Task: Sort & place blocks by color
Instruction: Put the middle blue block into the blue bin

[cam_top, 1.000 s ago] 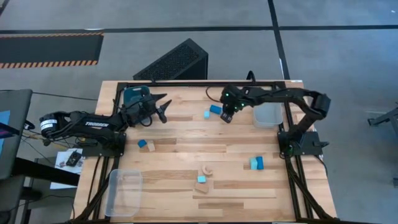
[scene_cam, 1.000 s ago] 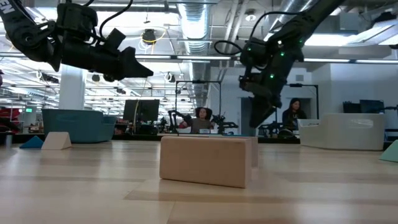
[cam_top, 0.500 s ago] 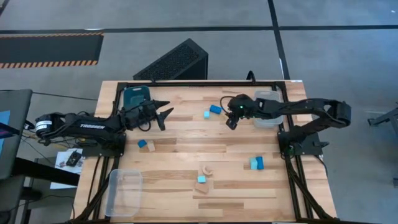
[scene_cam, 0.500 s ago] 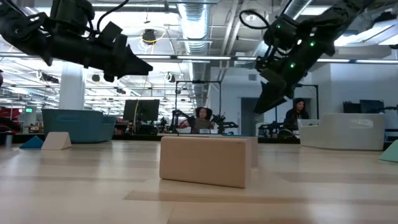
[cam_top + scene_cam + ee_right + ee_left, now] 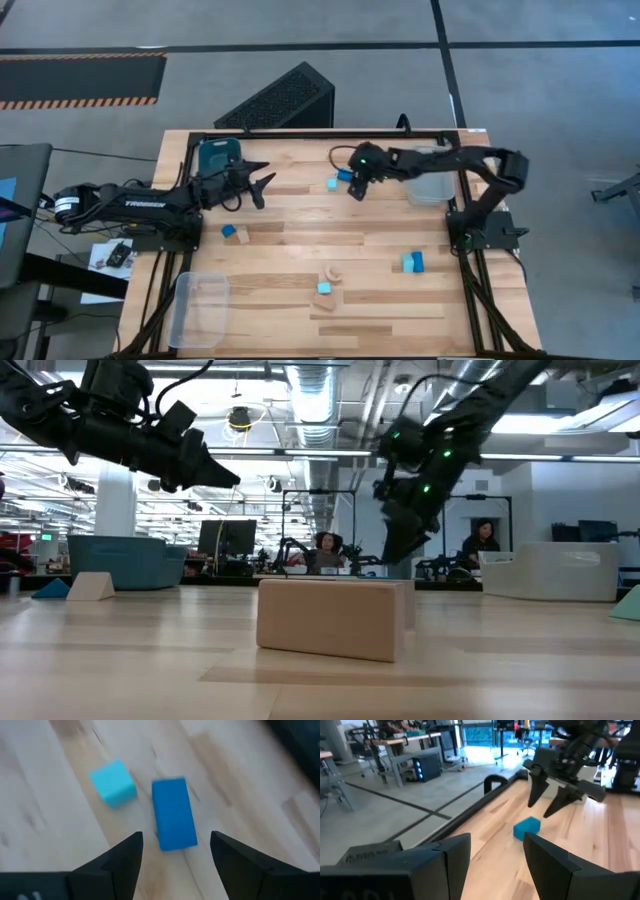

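Near the far edge of the table, my right gripper (image 5: 355, 190) hangs with fingers spread wide over a dark blue block (image 5: 173, 813) and a light cyan block (image 5: 113, 782).

Nothing's clamped, both blocks sit flat on the wood just beside each other, not touching. Bare boards around them, though the clear bin (image 5: 432, 186) sits off near my right arm. My left gripper (image 5: 262, 183) floats by the teal bin (image 5: 213, 153), fingers apart and empty too. The rest of the blocks (image 5: 328, 281) are scattered toward the middle and near side, in small close groups, with lots of open wood between.
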